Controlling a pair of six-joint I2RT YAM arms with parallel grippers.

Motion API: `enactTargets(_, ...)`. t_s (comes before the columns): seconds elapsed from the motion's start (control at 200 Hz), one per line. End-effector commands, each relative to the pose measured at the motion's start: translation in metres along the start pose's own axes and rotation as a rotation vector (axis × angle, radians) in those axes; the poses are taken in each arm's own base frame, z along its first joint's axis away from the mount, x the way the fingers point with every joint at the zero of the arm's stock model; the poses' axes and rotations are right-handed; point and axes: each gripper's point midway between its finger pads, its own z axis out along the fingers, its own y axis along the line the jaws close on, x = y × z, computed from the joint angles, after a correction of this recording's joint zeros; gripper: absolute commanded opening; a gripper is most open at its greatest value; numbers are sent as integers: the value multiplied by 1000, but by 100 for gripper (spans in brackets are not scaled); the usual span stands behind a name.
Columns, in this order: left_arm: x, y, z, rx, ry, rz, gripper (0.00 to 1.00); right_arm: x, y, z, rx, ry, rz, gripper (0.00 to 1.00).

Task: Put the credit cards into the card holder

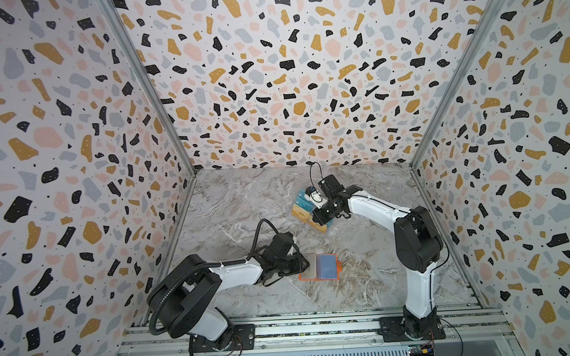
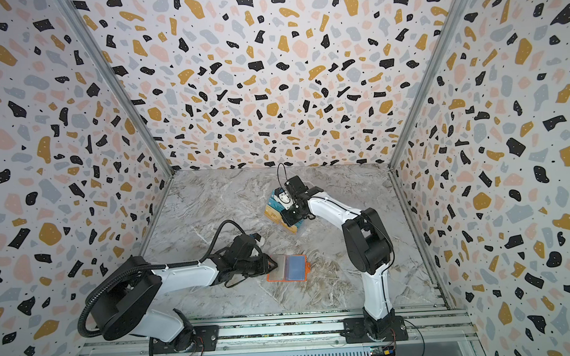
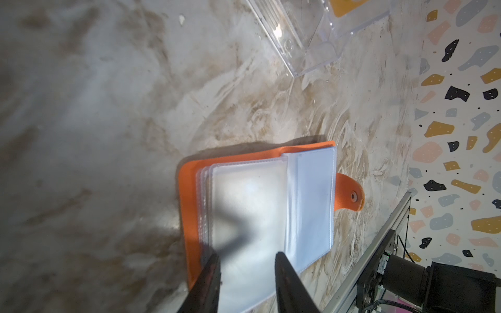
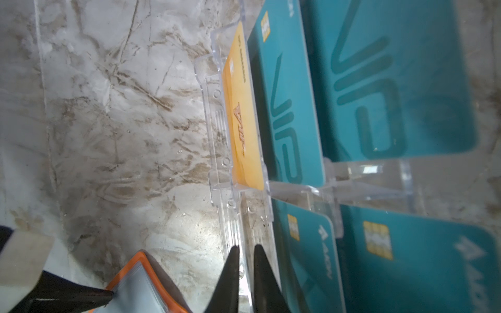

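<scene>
Four teal credit cards [image 4: 393, 81], two gold cards [image 1: 299, 213], one card holder [image 1: 326, 265].

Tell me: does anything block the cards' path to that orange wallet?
Nothing visible does: only bare table lies between the cards in their clear stand and the open card holder. The left hand sits over one sleeve page.

Top views look steeply down from afar; both close wrist views share the card holder [image 3: 187, 195]

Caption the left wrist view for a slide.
Left gripper, jaws apart, over the clear sleeves of the open orange card holder on a marble table.
</scene>
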Motion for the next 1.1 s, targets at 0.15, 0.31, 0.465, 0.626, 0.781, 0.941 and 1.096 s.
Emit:
enactTargets(0.15, -1, 8, 2, -37, 3, -28, 36, -7, 3, -6, 3, -3, -34, 6)
enactTargets(0.31, -2, 7, 1, -35, -2, -48, 37, -13, 5, -11, -3, -19, -68, 0)
enactTargets(0.465, -3, 6, 1, -39, -2, -46, 37, -26, 8, -27, 4, -62, -86, 0)
enactTargets(0.626, -5, 4, 0, -40, -4, -40, 37, -37, 8, -47, 18, -102, -90, 0)
enactTargets(0.781, -4, 5, 1, -46, 0, -37, 37, -48, 16, -71, -14, -172, -67, 0)
enactTargets(0.941, -2, 8, 1, -50, 3, -39, 36, -45, 31, -94, -130, -237, -1, 0)
enactTargets(1.096, 2, 13, 0, -55, 5, -50, 36, -20, 46, -109, -288, -307, 126, 0)
